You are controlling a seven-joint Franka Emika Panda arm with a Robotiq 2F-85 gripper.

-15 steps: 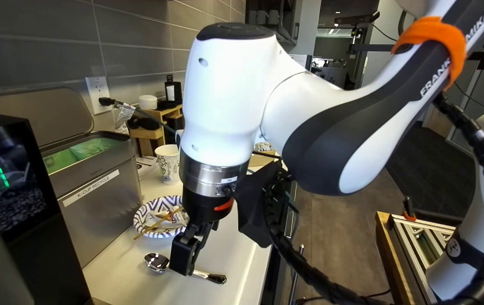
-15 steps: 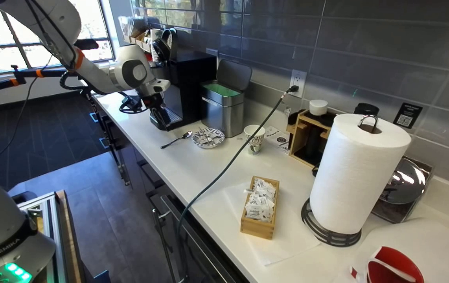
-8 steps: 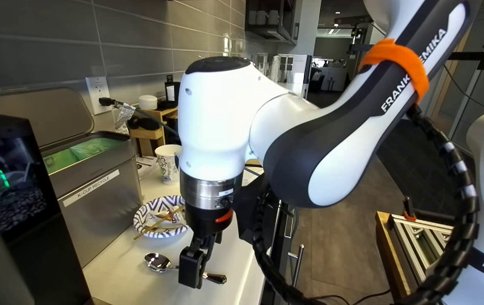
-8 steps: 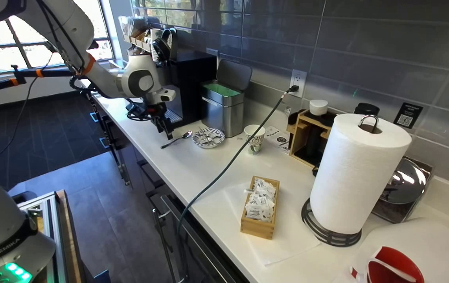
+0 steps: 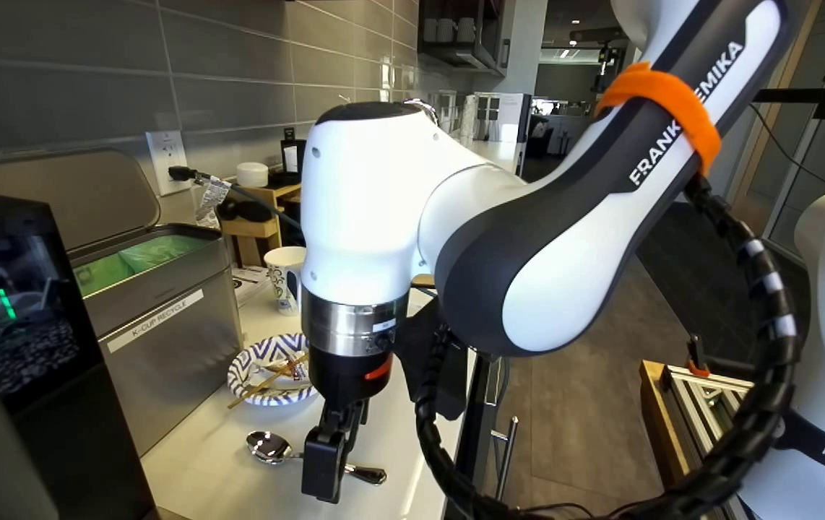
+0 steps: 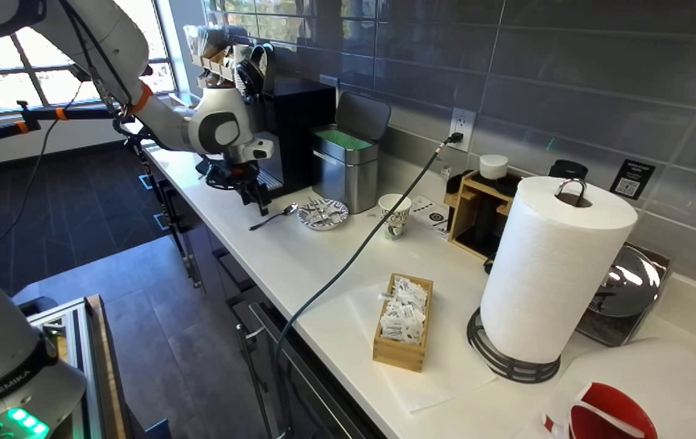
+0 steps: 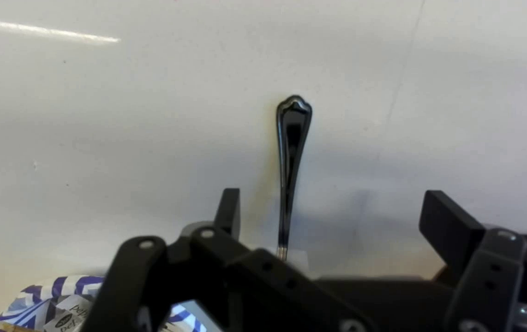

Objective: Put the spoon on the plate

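In an exterior view, "K-CUP RECYCLE" labels the metal bin and "FRANK" and "EMIKA" mark my arm; in the wrist view, my gripper hangs, jaws wide apart, the spoon on the counter, its handle between them.

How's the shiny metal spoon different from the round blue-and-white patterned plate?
The shiny metal spoon is long and slim; the round blue-and-white patterned plate is broad. The spoon shows reflections; the plate, zigzags. The plate holds paper packets; the spoon holds none. Both rest on the white countertop.
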